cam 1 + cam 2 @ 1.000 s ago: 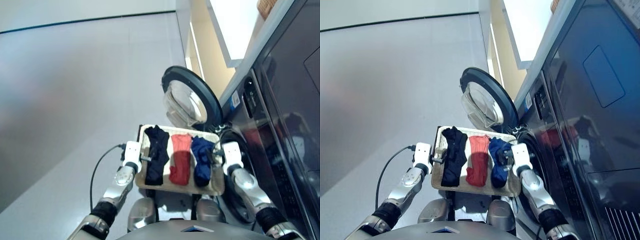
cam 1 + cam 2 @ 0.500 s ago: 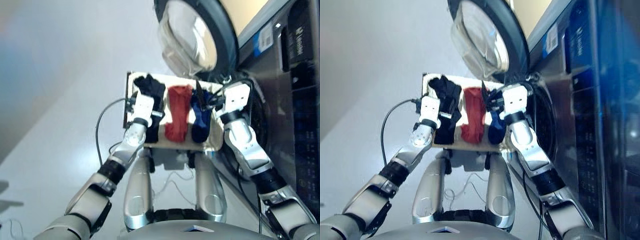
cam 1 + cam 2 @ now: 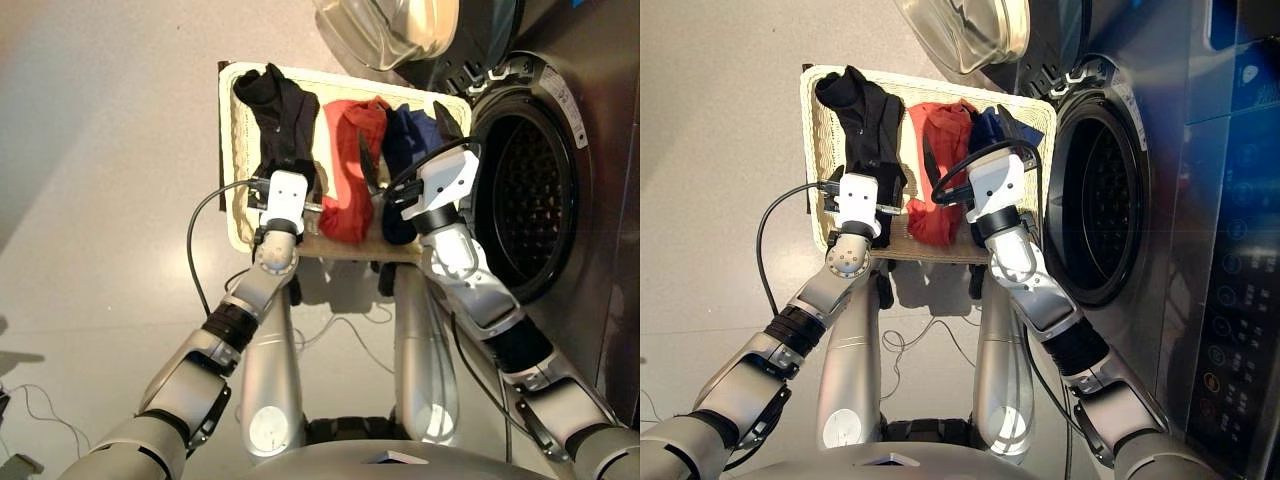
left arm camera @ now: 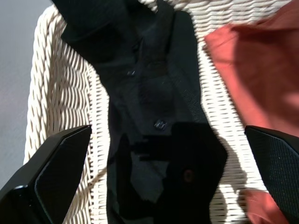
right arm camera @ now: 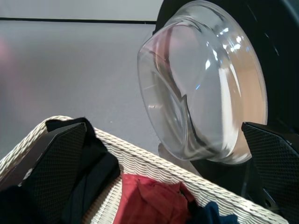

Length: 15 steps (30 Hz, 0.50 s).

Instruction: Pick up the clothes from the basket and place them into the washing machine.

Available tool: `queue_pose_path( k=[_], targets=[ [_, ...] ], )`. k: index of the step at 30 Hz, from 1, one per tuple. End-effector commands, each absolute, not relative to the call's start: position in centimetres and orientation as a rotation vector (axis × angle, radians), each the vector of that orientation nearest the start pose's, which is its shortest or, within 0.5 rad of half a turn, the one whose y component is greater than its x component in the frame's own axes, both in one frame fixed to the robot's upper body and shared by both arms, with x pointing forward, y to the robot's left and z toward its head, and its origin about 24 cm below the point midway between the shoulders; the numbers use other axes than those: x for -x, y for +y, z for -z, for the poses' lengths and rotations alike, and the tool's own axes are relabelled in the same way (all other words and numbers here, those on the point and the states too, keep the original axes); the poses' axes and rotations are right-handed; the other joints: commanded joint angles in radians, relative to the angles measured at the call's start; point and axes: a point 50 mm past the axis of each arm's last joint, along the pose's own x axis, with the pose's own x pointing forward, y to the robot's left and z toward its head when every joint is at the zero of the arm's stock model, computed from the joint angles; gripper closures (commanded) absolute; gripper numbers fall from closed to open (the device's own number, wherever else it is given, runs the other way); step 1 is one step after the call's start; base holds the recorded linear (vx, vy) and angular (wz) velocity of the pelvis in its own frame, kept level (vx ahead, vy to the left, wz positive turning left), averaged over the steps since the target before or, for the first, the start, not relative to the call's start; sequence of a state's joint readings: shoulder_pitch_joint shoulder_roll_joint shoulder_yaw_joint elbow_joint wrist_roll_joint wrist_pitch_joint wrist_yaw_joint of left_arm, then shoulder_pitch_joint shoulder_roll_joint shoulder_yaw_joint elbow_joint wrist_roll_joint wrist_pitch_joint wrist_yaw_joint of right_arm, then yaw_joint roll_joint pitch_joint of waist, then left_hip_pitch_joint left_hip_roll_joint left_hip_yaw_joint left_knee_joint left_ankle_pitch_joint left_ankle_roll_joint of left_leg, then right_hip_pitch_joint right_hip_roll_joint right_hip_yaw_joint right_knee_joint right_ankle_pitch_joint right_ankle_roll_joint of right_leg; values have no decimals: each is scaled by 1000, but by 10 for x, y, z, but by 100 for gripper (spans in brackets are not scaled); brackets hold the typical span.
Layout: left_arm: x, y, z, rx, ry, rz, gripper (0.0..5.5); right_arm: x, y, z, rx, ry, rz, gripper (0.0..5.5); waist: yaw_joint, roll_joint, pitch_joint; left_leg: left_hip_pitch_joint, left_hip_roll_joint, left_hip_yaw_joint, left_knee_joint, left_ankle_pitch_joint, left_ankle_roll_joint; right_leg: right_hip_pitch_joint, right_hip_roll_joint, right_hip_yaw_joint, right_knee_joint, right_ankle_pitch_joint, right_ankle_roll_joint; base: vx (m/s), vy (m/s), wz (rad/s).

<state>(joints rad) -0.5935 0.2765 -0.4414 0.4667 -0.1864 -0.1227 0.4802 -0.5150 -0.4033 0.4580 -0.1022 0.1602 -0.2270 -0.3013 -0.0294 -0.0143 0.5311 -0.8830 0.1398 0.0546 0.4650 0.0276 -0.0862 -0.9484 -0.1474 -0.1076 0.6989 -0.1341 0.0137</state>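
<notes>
Eye views: since the earlier frames the camera has tilted down, so the drum opening now shows. The left gripper [image 3: 288,170], formerly outside the left rim of the basket [image 3: 236,150], now hangs over the black garment [image 3: 280,110]. The right gripper [image 3: 400,160] has moved in from the right rim to above the navy garment [image 3: 408,140], fingers spread. The red garment [image 3: 350,180] lies between the other two. The basket stands on a grey floor [image 3: 100,200]. The washing machine [image 3: 580,150] is just right of the basket, its door [image 3: 390,25] swung open beyond the far rim. A cable [image 3: 200,260] loops below the basket.

Left wrist view: jaws wide apart above the black garment; wicker shows on either side of it.

Right wrist view: jaws apart; glass door beyond the rim.
</notes>
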Motion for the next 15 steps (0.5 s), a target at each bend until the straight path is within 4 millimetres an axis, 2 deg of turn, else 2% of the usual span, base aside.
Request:
queue_pose_path(
  k=[1, 5, 6, 7, 15],
  targets=[
    [-351, 115, -121, -222, -295, -83, 0, -261, -77, -227, 91, -950, -342, 0, -18, -12, -11, -2, 33, -19, 162, -204, -9, -2, -30, 36, 26, -65, 103, 72, -15, 59],
    [-357, 116, -123, -210, -279, -115, 0, -260, -73, -230, 88, -961, -351, 0, -25, -18, -11, -47, 36, -21, 192, -213, -9, -46, -30, 38, 50, -71, 103, 0, 0, 0],
    [-362, 119, -124, -197, -263, -143, 0, -260, -73, -232, 83, -970, -354, 0, -30, -24, -11, -72, 38, -24, 194, -202, -10, -71, -31, 42, 48, -61, 102, 0, 0, 0],
    [-364, 122, -122, -203, -245, -166, 0, -260, -73, -231, 84, -966, -348, 0, -33, -26, -11, -75, 39, -26, 205, -215, -12, -74, -33, 41, 60, -74, 104, 0, 0, 0],
    [-378, 139, -131, -235, -223, -242, 0, -260, -78, -232, 78, -966, -330, 0, -48, -43, -11, -145, 40, -32, 248, -220, -12, -143, -38, 49, 96, -76, 105, 0, 0, 0]
  ],
)
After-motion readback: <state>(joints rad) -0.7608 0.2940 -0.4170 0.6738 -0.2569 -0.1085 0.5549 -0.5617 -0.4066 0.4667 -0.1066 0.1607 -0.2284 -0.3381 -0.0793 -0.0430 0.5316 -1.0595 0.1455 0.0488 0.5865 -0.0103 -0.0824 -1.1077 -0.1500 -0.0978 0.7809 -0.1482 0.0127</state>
